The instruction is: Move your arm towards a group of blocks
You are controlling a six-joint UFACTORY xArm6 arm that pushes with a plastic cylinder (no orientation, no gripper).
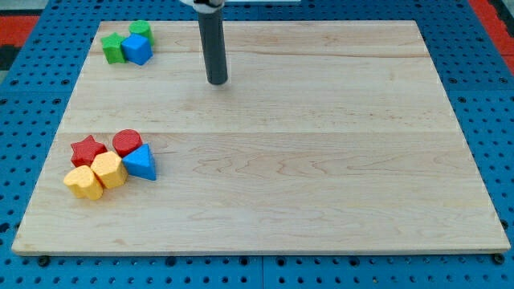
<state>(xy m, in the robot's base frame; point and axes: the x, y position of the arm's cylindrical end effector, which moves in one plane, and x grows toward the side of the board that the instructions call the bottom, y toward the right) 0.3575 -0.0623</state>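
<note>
My tip (218, 81) rests on the pale wooden board (321, 160) over blue pegboard (490, 96); no claw shows.

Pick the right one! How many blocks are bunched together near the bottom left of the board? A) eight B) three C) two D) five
D: that bunch holds a red star, a red cylinder, a blue triangle and two yellow blocks, while my tip stands well away, near the view's top.
</note>
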